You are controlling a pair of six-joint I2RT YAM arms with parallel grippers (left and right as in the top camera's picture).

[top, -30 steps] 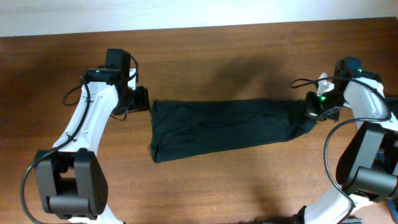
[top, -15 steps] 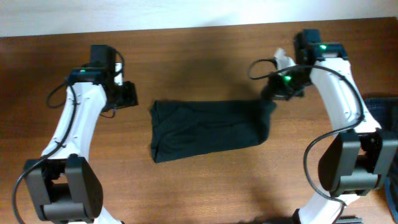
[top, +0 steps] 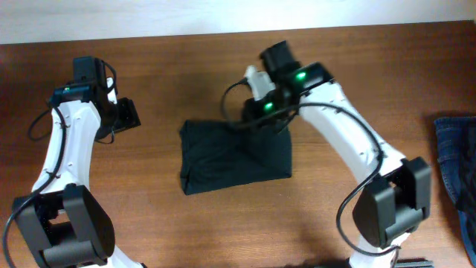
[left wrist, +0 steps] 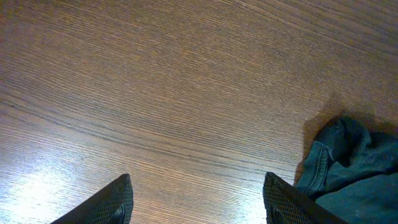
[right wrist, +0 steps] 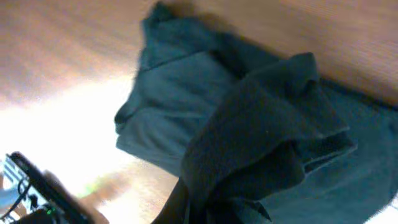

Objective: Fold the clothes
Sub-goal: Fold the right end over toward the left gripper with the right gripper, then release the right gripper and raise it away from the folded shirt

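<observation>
Black T-shirt lying long-axis left-right, right end effector clamping its folded-over end, left end effector wide

The left arm is bending upward at the far left, the left gripper holding its jaws wide apart. The right arm is stretching toward centre, the right gripper pinching the T-shirt.

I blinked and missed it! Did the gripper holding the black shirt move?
Yes. The right gripper has swung left, away from the jeans at the far right, pulling one end of the shirt over the rest.
</observation>
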